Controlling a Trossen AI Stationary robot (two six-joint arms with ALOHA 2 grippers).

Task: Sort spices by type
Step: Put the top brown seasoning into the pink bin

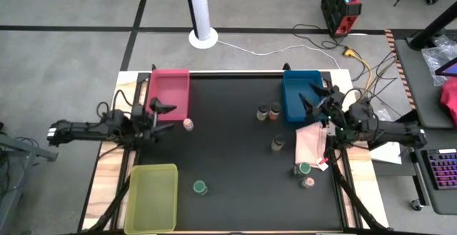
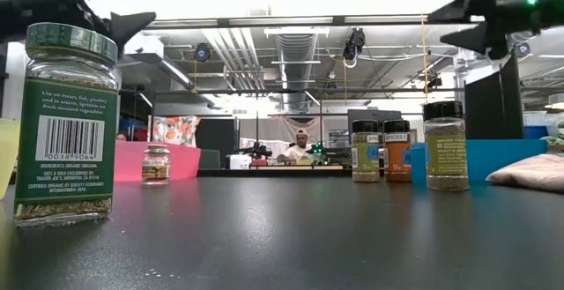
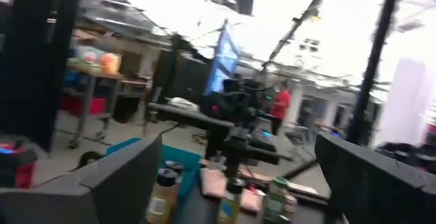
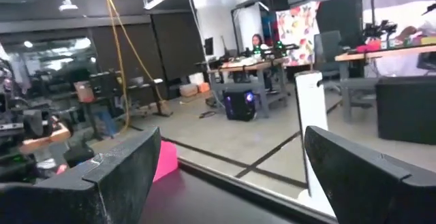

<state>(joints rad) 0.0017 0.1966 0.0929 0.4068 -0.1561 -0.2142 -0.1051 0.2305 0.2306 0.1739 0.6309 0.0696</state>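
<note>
Left gripper point(image 1: 166, 117) hangs with fingers spread beside the red tray point(image 1: 170, 92), near a pinkish-topped jar point(image 1: 188, 124); right gripper point(image 1: 314, 101) hangs spread over the blue tray point(image 1: 300, 96), both empty. Nearest the front edge sit the yellow-green tray point(image 1: 152, 197) and a green-lidded jar point(image 1: 200, 187). Farther right, two jars point(image 1: 307, 176) lie by the pink cloth point(image 1: 310, 142), a dark-capped jar point(image 1: 278, 144) stands mid-table, and two more jars point(image 1: 268, 112) stand beside the blue tray.

Between my two grippers the middle of the mat point(image 1: 228, 156) lies bare. Just ahead of my left gripper point(image 1: 166, 117) stands one jar point(image 1: 188, 124), the red tray point(image 1: 170, 92) beside it. By my right gripper point(image 1: 316, 103): blue tray point(image 1: 300, 96), two jars point(image 1: 268, 112), pink cloth point(image 1: 310, 143).
</note>
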